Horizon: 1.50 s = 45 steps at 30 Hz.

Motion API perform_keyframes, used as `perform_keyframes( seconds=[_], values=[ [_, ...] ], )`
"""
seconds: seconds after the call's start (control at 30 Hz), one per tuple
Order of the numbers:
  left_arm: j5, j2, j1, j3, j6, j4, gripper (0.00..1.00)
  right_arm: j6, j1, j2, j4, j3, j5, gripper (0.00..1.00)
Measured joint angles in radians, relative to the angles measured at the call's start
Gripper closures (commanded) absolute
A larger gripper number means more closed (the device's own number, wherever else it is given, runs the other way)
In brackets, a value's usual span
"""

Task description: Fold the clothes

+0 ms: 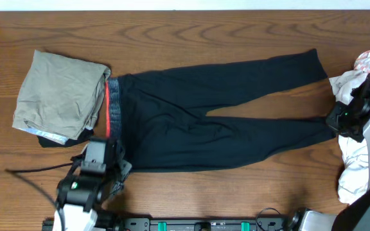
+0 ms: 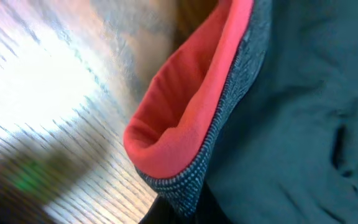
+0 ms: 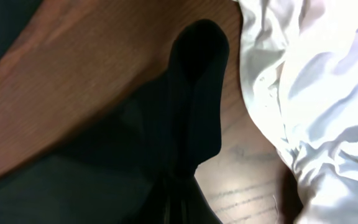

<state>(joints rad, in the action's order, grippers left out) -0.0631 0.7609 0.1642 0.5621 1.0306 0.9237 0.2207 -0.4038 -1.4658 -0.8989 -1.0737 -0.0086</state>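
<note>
While the leggings (image 1: 204, 115) lie spread flat on the table (image 1: 185, 25), the first fold is judged in hand: the left gripper (image 1: 103, 147) is set at their near waistband corner, jaws closed on it, the right gripper (image 1: 339, 120) is judged closed, pinching their near hem, and a matched lift over the far leg is required.

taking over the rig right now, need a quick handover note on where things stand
Left gripper: at the near corner of the waistband; fingers closed on it.
Right gripper: at the lower leg cuff; also closed on it.
Dark pants: spread flat and unfolded, waist to the left, legs to the right.
Done: olive garment lies folded at the left.
Left: fold the pants, then the white clothes bunched at the right.
</note>
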Motion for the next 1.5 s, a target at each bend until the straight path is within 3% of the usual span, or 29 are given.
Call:
perform_keyframes(
  seconds=[0.23,0.47,0.9,1.5],
  values=[
    [0.082,-0.154,0.000,0.024,-0.078,0.056,0.94,0.006,-0.026,0.129,-0.060,0.000,-0.007,0.99],
    [0.220,-0.146,0.000,0.034,-0.113,-0.166,0.94,0.008,-0.028,0.145,-0.051,0.000,-0.064,0.99],
    [0.287,0.187,0.000,0.041,-0.214,-0.621,0.94,0.018,-0.001,0.003,0.059,-0.046,-0.124,0.99],
    [0.304,0.499,-0.032,0.042,-0.364,-1.096,0.94,0.025,0.127,-0.435,-0.002,-0.526,-0.134,0.99]
  ],
)
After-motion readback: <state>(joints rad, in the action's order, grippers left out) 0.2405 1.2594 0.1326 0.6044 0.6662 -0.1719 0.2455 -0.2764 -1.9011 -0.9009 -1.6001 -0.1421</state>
